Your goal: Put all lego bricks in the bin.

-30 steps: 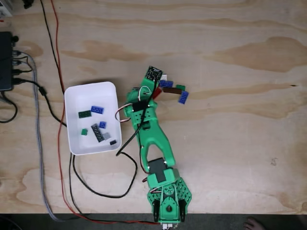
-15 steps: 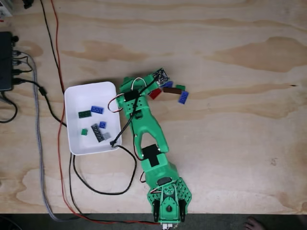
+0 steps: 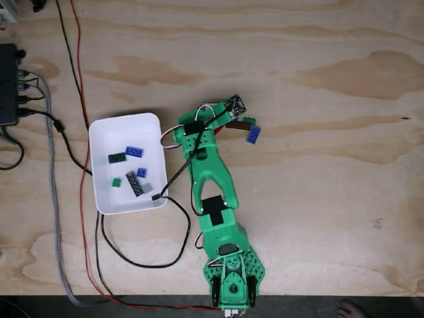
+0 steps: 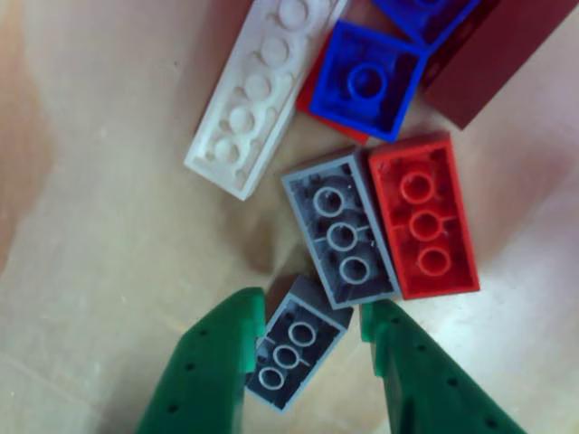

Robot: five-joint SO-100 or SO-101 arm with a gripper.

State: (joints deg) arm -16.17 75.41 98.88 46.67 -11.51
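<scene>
White bin (image 3: 106,132) held several blue, green and grey bricks (image 3: 135,173), green arm (image 3: 207,173) stretched beside it, gripper (image 4: 312,330) fingers part-open around a small grey brick (image 4: 294,353), another grey brick (image 4: 341,231) just beyond the fingertips.

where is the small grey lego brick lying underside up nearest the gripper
In the other view the small grey lego brick lies bottom centre between the green gripper fingers, just below a larger grey brick.

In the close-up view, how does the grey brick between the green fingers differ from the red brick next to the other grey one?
The small grey plastic brick lies tilted between the green fingers; the red plastic brick lies clear of them. The grey one is partly hidden by a finger; the red one shows whole, beside a second grey brick. Both lie hollow underside up, showing three tubes.
</scene>
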